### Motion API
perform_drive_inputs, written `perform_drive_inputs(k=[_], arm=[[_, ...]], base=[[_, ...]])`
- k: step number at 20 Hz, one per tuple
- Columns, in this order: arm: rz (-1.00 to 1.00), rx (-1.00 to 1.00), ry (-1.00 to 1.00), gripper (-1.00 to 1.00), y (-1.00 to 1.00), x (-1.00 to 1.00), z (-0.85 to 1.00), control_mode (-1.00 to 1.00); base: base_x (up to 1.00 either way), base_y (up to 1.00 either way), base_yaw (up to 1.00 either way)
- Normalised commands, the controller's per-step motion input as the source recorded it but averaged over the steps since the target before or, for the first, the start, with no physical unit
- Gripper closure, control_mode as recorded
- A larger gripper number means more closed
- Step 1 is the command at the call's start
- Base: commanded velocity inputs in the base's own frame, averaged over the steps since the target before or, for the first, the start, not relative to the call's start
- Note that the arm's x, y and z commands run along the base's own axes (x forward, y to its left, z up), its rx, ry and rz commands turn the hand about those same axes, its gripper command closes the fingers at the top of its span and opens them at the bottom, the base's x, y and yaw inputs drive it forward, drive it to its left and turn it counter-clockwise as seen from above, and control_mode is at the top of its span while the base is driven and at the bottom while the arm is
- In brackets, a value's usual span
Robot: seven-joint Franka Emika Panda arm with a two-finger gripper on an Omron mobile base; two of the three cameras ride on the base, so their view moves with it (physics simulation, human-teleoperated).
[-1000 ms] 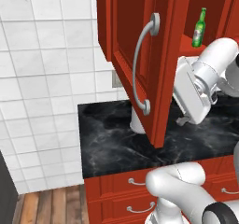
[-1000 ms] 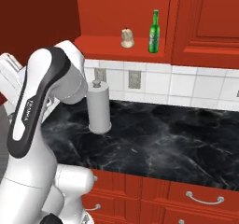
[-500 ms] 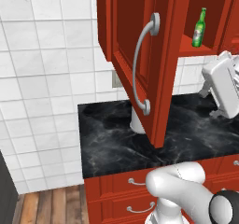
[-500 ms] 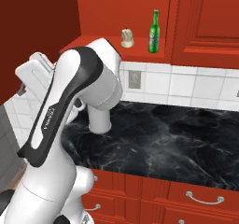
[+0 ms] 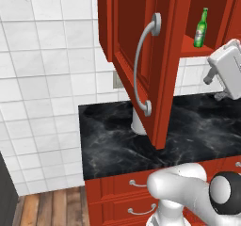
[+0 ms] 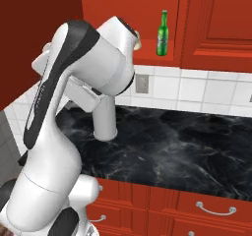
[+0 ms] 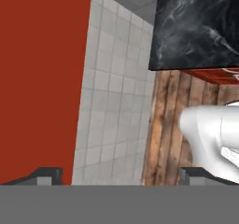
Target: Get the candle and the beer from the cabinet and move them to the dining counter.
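Note:
The beer [image 5: 201,28] [image 6: 162,33], a slim green bottle, stands upright on the shelf of the open red-brown cabinet [image 5: 136,41]. The candle [image 6: 140,39] sits left of it on that shelf, almost wholly hidden behind my arm's elbow. My gripper [image 5: 213,88] hangs below and right of the bottle, over the narrow black counter, turned away from the shelf. In the hand view the gripper [image 7: 120,176] is open wide with nothing between its fingertips [image 7: 44,174], facing the red door face, wall tiles and floor. The dining counter is out of view.
The open cabinet door with its curved silver handle [image 5: 143,65] juts out left of my hand. A white cylinder [image 6: 105,122] stands on the narrow black counter [image 6: 172,146] under the shelf. Red drawers [image 6: 211,210] run below it, and white wall tiles [image 5: 42,79] lie to the left.
My hand has swung away from the door's edge to the right in the left base view. The elbow has risen in front of the candle. The jaws stay open.

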Motion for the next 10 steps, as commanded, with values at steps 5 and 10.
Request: perform_drive_inputs(k=[5, 10], arm=[[-0.01, -0.14, -0.41, -1.0, -0.15, 0.3, 0.15, -1.0], [0.0, -0.16, -0.64, -1.0, -0.05, -0.14, 0.0, -1.0]], base=[[0.0, 0.0, 0.0], [0.0, 0.0, 0.0]])
